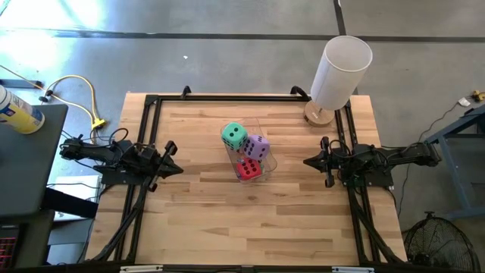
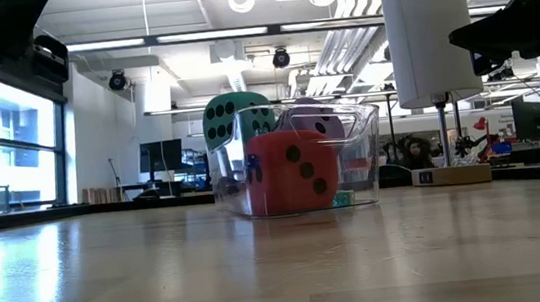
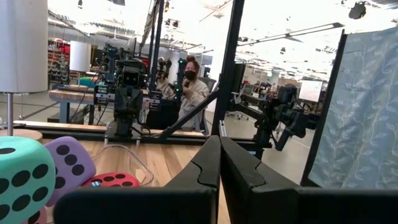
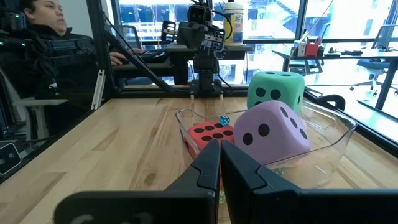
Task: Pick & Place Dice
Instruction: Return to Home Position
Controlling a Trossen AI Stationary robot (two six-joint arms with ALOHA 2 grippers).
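Dark and empty, the left gripper (image 3: 219,144) sits over the left edge of the wooden table (image 1: 227,220), its two fingers pressed together. Straight ahead of it, well apart and near the table's middle, stands the clear bin (image 1: 270,159) with three dice. The green die (image 1: 234,135) is closest to this gripper, perched high at the bin's end. The purple die (image 1: 256,147) leans just beyond it, and the red die (image 1: 248,169) lies low in the bin. A tiny blue die (image 4: 224,120) lies inside, past the red one as seen from the right gripper (image 4: 221,148). That gripper faces the bin from the opposite edge, fingers closed on nothing, the purple die nearest it. A white lamp (image 1: 341,72) stands off to its side.
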